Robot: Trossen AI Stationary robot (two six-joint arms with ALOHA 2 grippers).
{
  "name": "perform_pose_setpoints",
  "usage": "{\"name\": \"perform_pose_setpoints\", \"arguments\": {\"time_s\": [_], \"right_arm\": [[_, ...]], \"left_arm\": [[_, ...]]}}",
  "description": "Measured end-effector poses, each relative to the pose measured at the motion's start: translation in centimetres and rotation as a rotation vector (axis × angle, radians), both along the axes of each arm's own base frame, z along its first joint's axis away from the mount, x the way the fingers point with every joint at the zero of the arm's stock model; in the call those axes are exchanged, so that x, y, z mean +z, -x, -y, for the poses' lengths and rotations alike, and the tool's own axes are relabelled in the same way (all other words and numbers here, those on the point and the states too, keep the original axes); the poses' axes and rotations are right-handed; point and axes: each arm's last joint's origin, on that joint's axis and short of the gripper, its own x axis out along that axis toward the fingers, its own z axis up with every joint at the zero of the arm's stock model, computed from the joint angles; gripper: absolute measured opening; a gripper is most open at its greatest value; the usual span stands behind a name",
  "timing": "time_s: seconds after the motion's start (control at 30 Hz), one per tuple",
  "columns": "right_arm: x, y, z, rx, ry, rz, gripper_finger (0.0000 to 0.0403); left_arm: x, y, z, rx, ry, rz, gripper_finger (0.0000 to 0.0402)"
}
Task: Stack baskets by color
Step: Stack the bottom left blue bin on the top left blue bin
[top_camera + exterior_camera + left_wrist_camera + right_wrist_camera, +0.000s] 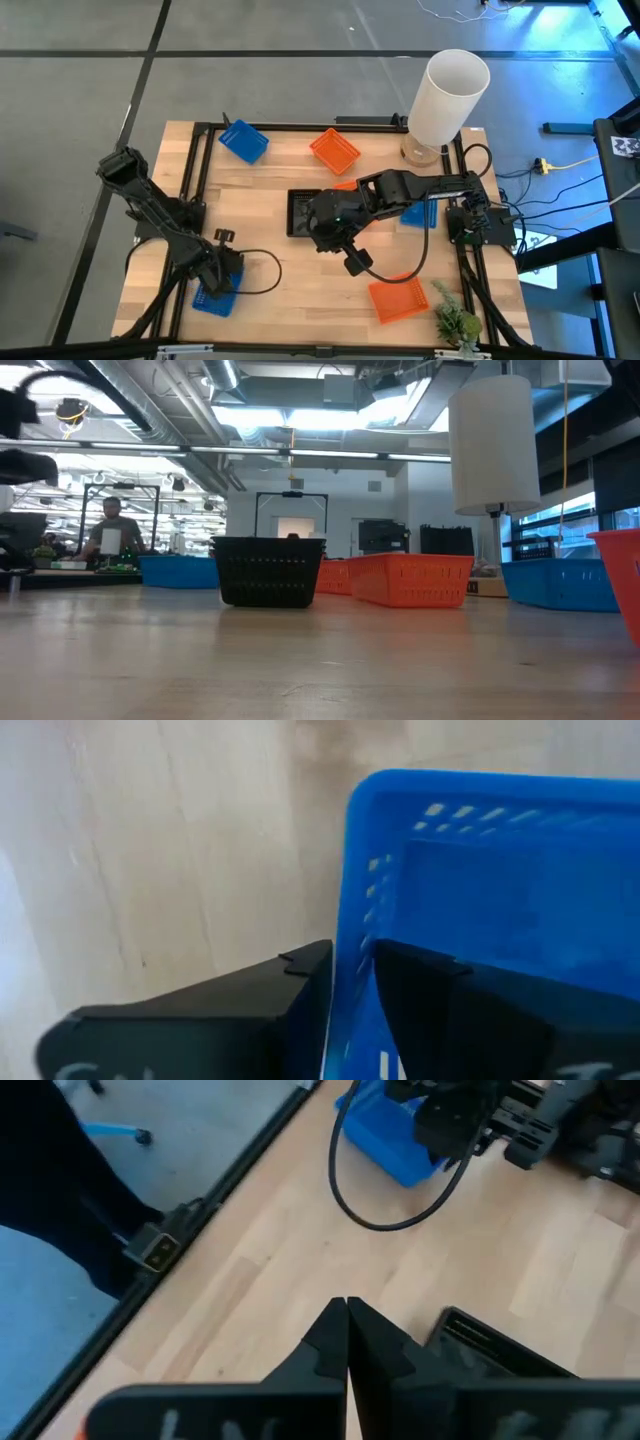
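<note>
Wooden table [300,290] w/ dark frame, carrying all. Tall white cylinder [446,95] upright at far right corner, inside not visible. Black basket [302,212] mid-table, partly under right arm; contents can't tell. Orange basket [334,150] far centre, looks empty; another orange basket [397,298] near right edge, also looks empty, just beside small green plant [456,322]. Blue basket [243,141] far left, empty; blue basket [418,213] under right arm, mostly hidden. Blue basket [480,890] at near-left corner, inside bare. No legible writing anywhere.

Left gripper [350,980] down at that near-left basket, fingers straddling its wall, one inside, one outside, touching it. Right gripper [347,1342] over bare wood beside black basket, fingers pressed together, holding nothing.
</note>
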Motion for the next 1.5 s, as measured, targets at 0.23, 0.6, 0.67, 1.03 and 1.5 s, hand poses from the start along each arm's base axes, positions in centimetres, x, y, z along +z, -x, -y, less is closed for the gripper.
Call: {"name": "perform_pose_setpoints", "arguments": {"time_s": [0.23,0.6,0.67,1.03,1.5], "right_arm": [[-0.2,0.1,0.3,-0.043,0.062,-0.017,0.0000],[2.3,3.2,3.1,-0.210,0.110,-0.055,0.0000],[3.0,4.0,4.1,-0.255,0.092,-0.056,0.0000],[3.7,5.6,10.2,-0.356,0.143,-0.097,0.0000],[3.9,6.8,19.7,-0.511,0.219,-0.079,0.0000]], "left_arm": [[0.0,-1.5,-1.5,0.185,0.086,-0.047,0.0005],[6.4,-2.3,-5.5,0.445,-0.050,0.149,0.0000],[7.9,-2.1,-6.9,0.543,-0.064,0.211,0.0000],[14.5,-1.2,-16.0,1.032,-0.289,0.541,0.0000],[15.1,-1.5,-27.9,1.281,-0.671,0.335,0.0000]]}}
